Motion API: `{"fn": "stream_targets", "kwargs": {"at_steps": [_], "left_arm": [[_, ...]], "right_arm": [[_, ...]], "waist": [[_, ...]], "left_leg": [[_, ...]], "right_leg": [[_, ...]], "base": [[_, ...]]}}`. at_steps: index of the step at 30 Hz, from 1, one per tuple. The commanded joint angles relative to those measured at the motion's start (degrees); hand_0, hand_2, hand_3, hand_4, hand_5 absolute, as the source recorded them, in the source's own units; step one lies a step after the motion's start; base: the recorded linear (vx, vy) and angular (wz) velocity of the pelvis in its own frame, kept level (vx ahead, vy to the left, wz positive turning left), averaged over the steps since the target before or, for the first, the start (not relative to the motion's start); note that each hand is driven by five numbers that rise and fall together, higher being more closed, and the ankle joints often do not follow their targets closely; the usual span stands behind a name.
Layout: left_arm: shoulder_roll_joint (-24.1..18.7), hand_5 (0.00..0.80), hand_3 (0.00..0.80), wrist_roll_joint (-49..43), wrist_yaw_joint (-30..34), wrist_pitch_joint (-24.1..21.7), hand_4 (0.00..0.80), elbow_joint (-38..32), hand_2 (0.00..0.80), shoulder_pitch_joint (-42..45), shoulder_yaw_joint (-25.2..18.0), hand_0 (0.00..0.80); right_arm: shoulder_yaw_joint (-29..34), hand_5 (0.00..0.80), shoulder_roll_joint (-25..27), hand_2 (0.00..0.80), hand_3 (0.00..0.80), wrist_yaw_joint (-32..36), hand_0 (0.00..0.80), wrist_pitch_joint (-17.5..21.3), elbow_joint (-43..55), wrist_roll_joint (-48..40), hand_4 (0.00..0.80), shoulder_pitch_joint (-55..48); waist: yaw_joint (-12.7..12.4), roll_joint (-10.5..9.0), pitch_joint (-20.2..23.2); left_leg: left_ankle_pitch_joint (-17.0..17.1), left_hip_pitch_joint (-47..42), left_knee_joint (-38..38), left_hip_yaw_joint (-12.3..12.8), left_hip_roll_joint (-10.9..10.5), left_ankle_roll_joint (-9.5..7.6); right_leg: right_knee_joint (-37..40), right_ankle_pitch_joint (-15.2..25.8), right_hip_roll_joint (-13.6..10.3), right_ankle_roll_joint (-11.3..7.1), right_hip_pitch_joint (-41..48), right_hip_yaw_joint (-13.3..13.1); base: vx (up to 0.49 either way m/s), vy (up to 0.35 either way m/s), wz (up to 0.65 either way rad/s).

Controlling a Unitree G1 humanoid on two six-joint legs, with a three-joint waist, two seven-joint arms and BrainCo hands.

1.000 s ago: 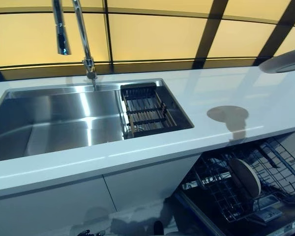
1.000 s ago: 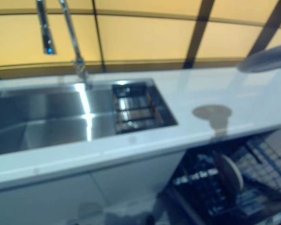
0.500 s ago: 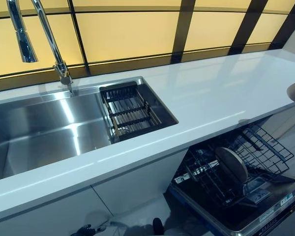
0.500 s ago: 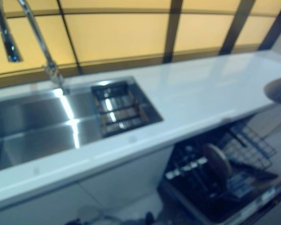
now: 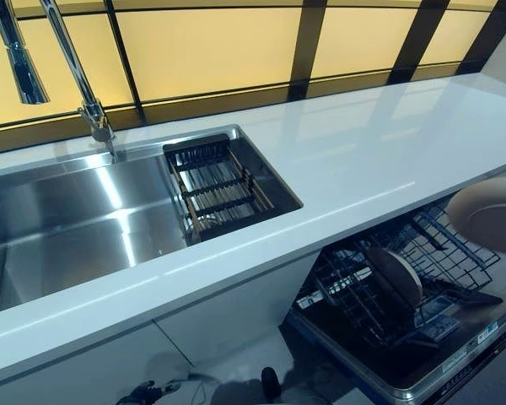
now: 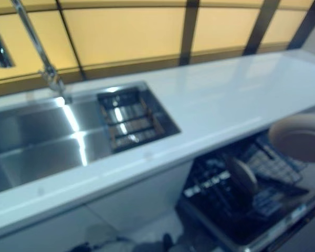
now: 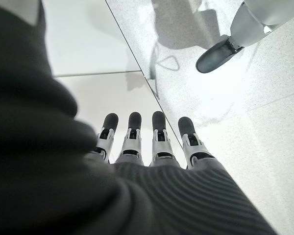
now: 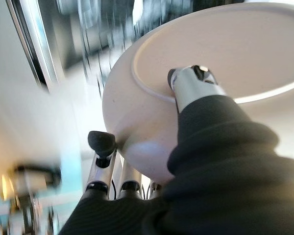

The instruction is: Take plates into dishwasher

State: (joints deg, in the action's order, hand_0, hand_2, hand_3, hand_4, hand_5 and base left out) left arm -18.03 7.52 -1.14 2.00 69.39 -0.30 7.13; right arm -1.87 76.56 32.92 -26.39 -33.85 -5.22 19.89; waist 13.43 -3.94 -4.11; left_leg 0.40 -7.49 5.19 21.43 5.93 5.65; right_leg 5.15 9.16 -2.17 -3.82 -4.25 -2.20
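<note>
A beige plate (image 5: 489,215) hangs at the right, in front of the counter edge and above the open dishwasher's wire rack (image 5: 358,295). My right hand (image 8: 196,88) is shut on that plate (image 8: 225,58), thumb on its inner face and fingers (image 8: 103,144) curled beneath the rim; in the eye views the hand itself is out of sight. Another plate (image 5: 394,277) stands upright in the rack. My left hand (image 7: 142,142) hangs low over the floor, fingers straight, holding nothing.
A white counter (image 5: 363,160) runs across, with a steel sink (image 5: 67,211), a tall faucet (image 5: 67,67) and a slatted drainer (image 5: 219,186) at the sink's right end. White cabinet fronts (image 5: 228,316) stand left of the dishwasher.
The camera has swung right. The plate in my right hand has come down from above the counter to below its edge, over the dishwasher rack.
</note>
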Motion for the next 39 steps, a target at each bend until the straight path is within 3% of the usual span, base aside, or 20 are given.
{"fn": "stream_targets", "kwargs": {"at_steps": [1,11,20,27,33,39], "left_arm": [[-3.11,0.0,0.0,-1.75,0.18,-0.95,0.0,2.83,0.0,-1.97,-2.13,0.0],[-2.61,0.0,0.0,-2.27,-0.02,-1.46,0.0,3.58,0.0,-1.5,-3.18,0.0],[-1.99,0.0,0.0,-1.6,-0.56,-1.87,0.0,3.61,0.0,-1.64,-3.54,0.0],[-1.47,0.0,0.0,-1.13,-0.73,-2.16,0.0,3.6,0.0,-1.7,-3.25,0.0],[-1.24,0.0,0.0,-0.92,-0.36,-1.95,0.0,3.7,0.0,-2.01,-2.34,0.0],[-1.0,0.0,0.0,-0.42,-0.31,-1.62,0.0,2.98,0.0,-2.28,-1.25,0.0]], "right_arm": [[3.82,0.8,-3.92,0.8,0.8,4.0,0.8,-3.7,2.31,-3.52,0.8,1.54],[4.38,0.8,-9.61,0.8,0.8,7.22,0.8,-5.23,8.23,-1.97,0.8,-2.73],[3.41,0.8,-14.13,0.8,0.8,5.13,0.8,-7.85,12.54,1.53,0.8,-4.54],[2.39,0.8,-17.7,0.8,0.8,-0.66,0.8,-10.55,12.29,0.01,0.8,-4.16],[0.99,0.8,-24.02,0.8,0.8,-7.92,0.8,-14.68,9.83,-5.11,0.8,-3.67],[-0.26,0.8,-27.71,0.8,0.8,-11.31,0.8,-15.45,6.45,-6.88,0.8,-3.02]], "waist": [[0.06,-3.2,-0.97],[0.32,-3.08,-0.94],[0.29,-2.87,-1.39],[-0.3,-2.49,-1.79],[-0.96,-1.81,-1.99],[-1.52,-1.1,-2.25]], "left_leg": [[-2.45,-3.12,-0.19,-1.4,-0.87,-2.12],[-2.32,-3.33,-0.19,-1.13,-0.82,-1.91],[-2.18,-3.26,-0.19,-1.24,-0.77,-1.94],[-2.03,-3.08,-0.19,-1.72,-0.82,-1.91],[-2.07,-3.0,-0.19,-2.24,-0.92,-1.96],[-2.13,-2.95,-0.19,-2.82,-1.05,-2.0]], "right_leg": [[-0.15,-2.2,0.29,-3.06,2.78,0.49],[-0.15,-2.19,0.38,-2.95,2.96,0.38],[-0.15,-2.18,0.36,-2.97,2.94,0.27],[-0.15,-2.34,0.23,-2.91,3.16,0.72],[-0.15,-2.43,0.02,-2.85,3.22,1.11],[-0.15,-2.51,-0.15,-2.77,3.27,1.31]], "base": [[-0.006,-0.006,-0.06],[-0.001,-0.001,-0.01],[0.0,0.0,0.0],[0.0,0.0,0.0],[0.0,0.0,0.0],[0.0,0.0,0.0]]}}
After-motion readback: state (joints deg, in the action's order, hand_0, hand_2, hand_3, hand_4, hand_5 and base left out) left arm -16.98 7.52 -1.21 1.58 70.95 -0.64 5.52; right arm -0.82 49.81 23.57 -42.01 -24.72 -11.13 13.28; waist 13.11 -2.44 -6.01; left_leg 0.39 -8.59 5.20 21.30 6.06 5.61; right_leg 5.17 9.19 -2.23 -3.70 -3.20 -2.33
